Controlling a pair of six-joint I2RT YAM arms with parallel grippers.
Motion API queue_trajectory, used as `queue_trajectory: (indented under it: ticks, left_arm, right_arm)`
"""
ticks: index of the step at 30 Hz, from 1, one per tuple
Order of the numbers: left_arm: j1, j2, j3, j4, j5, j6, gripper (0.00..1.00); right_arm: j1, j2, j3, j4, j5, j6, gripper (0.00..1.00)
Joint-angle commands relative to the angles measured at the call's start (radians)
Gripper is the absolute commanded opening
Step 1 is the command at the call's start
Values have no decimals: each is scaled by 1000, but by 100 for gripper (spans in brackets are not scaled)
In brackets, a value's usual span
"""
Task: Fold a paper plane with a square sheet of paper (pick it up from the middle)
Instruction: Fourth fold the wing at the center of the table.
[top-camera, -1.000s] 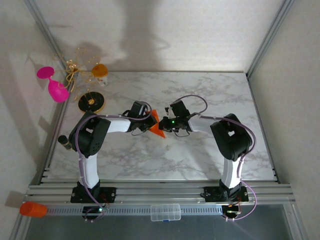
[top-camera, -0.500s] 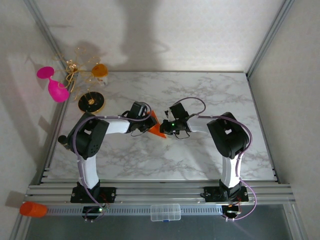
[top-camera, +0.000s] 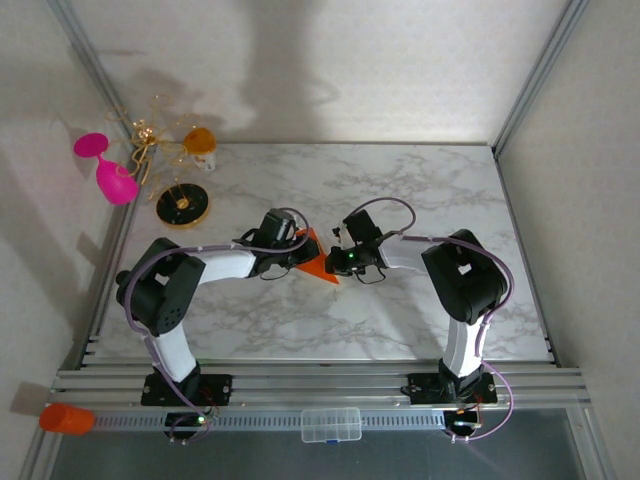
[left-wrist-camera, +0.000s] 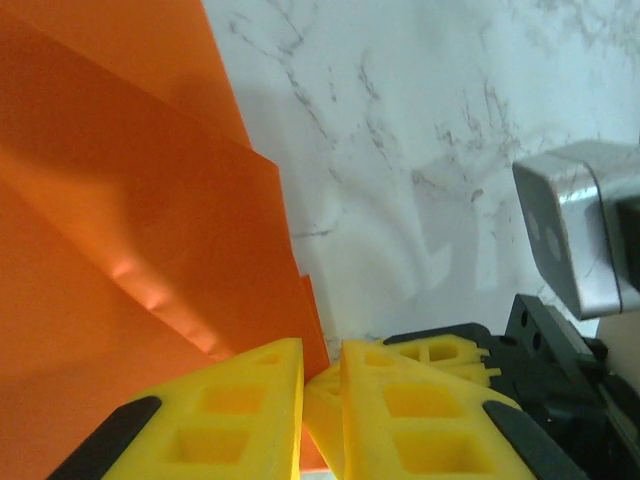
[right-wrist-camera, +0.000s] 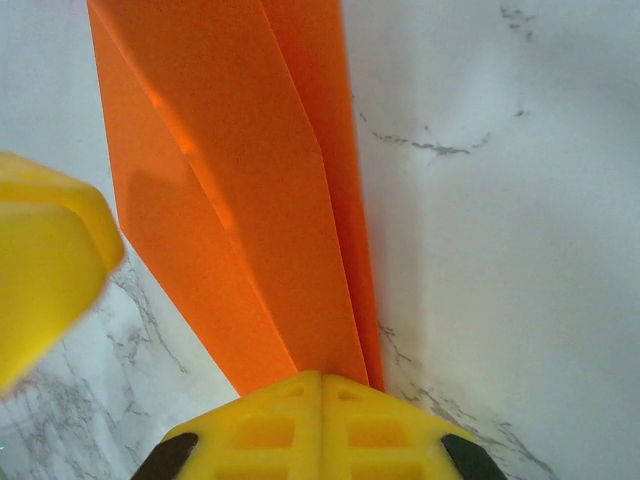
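Paper plane (top-camera: 316, 258): we see bright orange paper folded into a narrow pointed shape with layered creases. It sits near the middle of the marble table (top-camera: 420, 190), between our two grippers. We cannot tell whether it rests on the surface or is lifted.
Left gripper (top-camera: 296, 250): in its wrist view (left-wrist-camera: 322, 395) our yellow fingers stand almost together with only a slim gap. The edge of the paper plane (left-wrist-camera: 130, 200) runs down into that gap, but we do not have it pinched from the left.
Right gripper (top-camera: 338, 262): in its wrist view (right-wrist-camera: 322, 405) our fingers are pressed tight together, clamped on the narrow end of the paper plane (right-wrist-camera: 250, 190).
Spacing: the two grippers are close together, only the right one holding the paper.
Surroundings: a pink goblet (top-camera: 108, 172) sits beyond the table's far-left corner.
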Motion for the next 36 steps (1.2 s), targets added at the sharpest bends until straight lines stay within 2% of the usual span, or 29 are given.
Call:
queue_trajectory:
  ticks: [1, 13, 23, 36]
  left_arm:
    - [-18, 41, 11, 40, 29, 42, 17]
    - [-11, 142, 67, -30, -34, 68, 16]
    - [61, 185, 89, -93, -68, 118, 16]
    - [200, 269, 217, -170, -60, 228, 17]
  right_arm:
    - [7, 30, -26, -140, 48, -18, 5]
    - [7, 49, -48, -178, 98, -39, 6]
    - [7, 68, -74, -222, 161, -66, 5]
    - [23, 105, -97, -267, 227, -100, 5]
